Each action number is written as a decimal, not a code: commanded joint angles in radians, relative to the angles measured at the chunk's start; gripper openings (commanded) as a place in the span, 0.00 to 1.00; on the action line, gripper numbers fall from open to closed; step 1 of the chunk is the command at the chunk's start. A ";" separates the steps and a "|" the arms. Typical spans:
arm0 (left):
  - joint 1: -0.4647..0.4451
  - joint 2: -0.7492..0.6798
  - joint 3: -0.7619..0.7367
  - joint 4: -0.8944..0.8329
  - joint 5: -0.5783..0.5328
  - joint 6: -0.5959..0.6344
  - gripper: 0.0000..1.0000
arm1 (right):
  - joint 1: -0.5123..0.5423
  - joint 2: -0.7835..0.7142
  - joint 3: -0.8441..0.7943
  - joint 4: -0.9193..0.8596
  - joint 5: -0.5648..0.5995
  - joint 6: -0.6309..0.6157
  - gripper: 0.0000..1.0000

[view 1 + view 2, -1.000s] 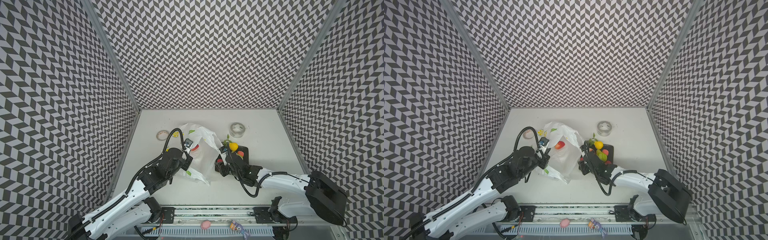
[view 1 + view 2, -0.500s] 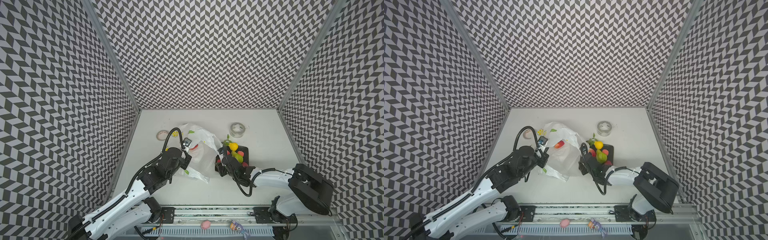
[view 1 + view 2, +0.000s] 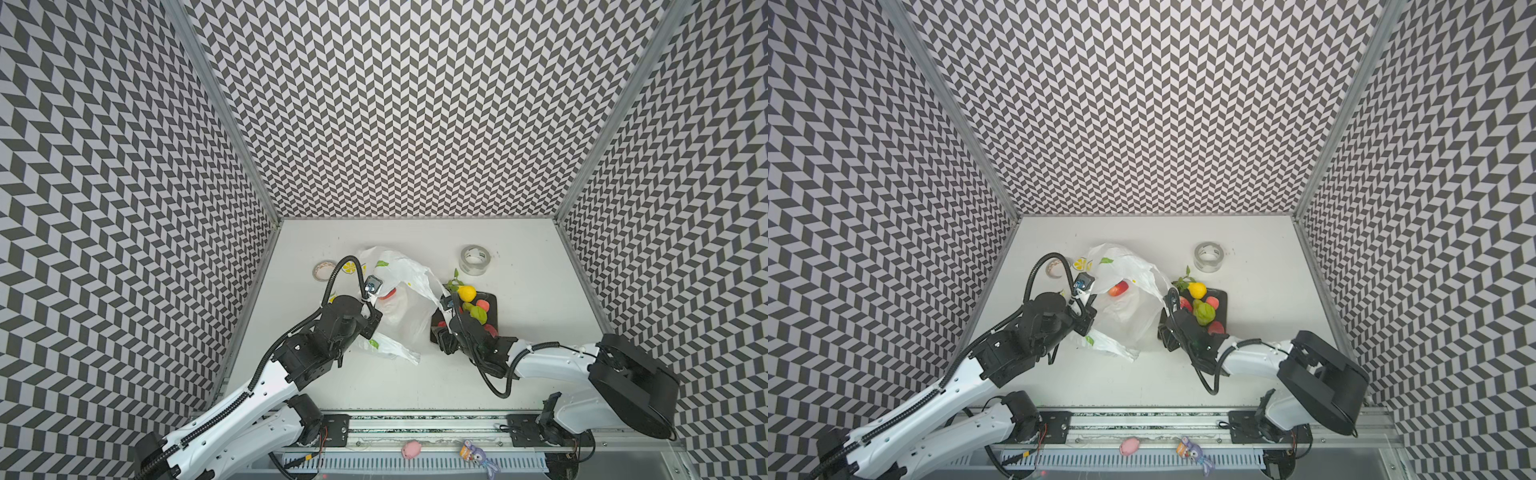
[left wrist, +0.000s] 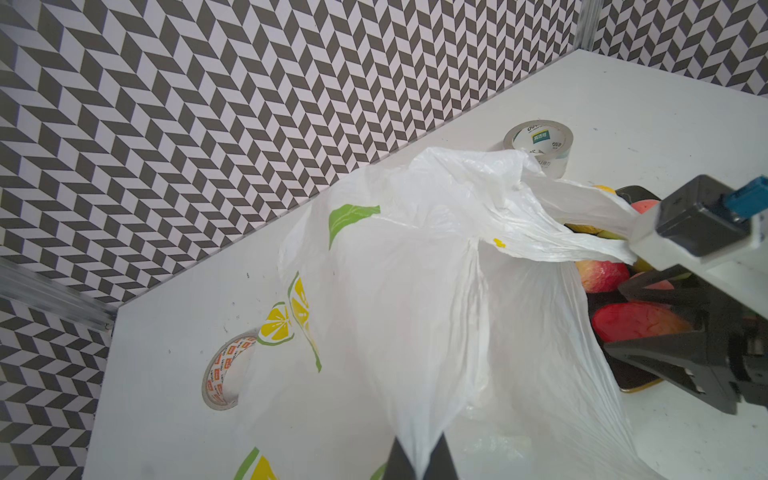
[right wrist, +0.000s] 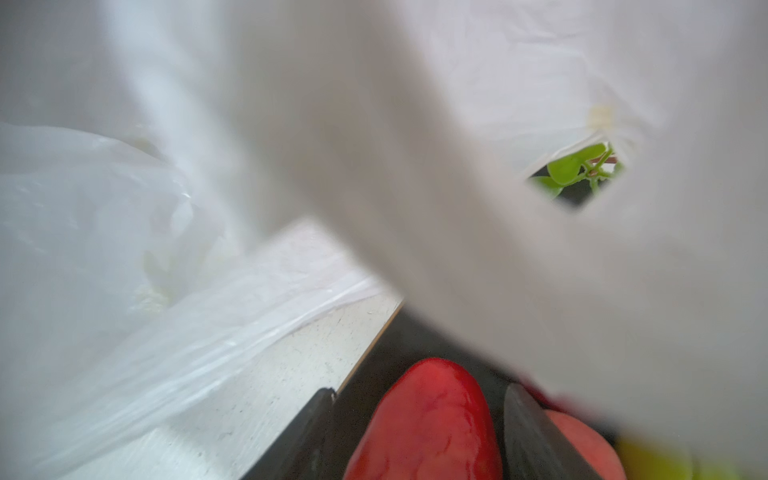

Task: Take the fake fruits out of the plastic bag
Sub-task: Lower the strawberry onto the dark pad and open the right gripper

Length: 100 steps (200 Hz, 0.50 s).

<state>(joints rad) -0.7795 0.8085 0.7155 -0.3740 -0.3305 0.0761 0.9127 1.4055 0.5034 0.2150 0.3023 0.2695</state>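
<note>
While the left gripper (image 4: 419, 457) is clamped on the crinkly white plastic bag (image 4: 415, 291), the right gripper (image 5: 419, 390), parted around the glossy red toy fruit (image 5: 428, 436), is best drawn back to the right, out from under the bag's handle, before it is raised.

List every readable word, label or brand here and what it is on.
"deli", uncertain, repeated small print: core of the clear tape roll.
Green label on that core: too small to read.
Red-orange print on the other tape roll: too small to read.
The plastic bag: lemon pictures only, no words.
</note>
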 commanded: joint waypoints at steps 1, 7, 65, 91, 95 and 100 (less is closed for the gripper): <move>0.008 -0.017 0.014 0.012 -0.016 0.017 0.00 | 0.003 -0.073 -0.023 0.052 0.004 -0.006 0.67; 0.008 -0.017 0.013 0.013 -0.017 0.017 0.00 | 0.004 -0.093 -0.030 0.049 0.002 -0.005 0.68; 0.013 -0.008 0.007 0.040 -0.015 0.021 0.00 | 0.005 -0.380 -0.084 -0.103 -0.012 0.041 0.69; 0.014 -0.006 0.007 0.050 -0.015 0.022 0.00 | 0.005 -0.541 -0.098 -0.198 -0.018 0.100 0.67; 0.014 -0.006 0.006 0.052 -0.015 0.022 0.00 | 0.004 -0.569 -0.099 -0.209 -0.017 0.109 0.67; 0.015 -0.005 0.006 0.053 -0.013 0.022 0.00 | 0.004 -0.600 -0.098 -0.221 -0.017 0.113 0.67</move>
<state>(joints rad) -0.7715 0.8085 0.7155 -0.3576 -0.3370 0.0860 0.9134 0.9283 0.4191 0.0727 0.2909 0.3183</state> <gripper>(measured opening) 0.047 0.674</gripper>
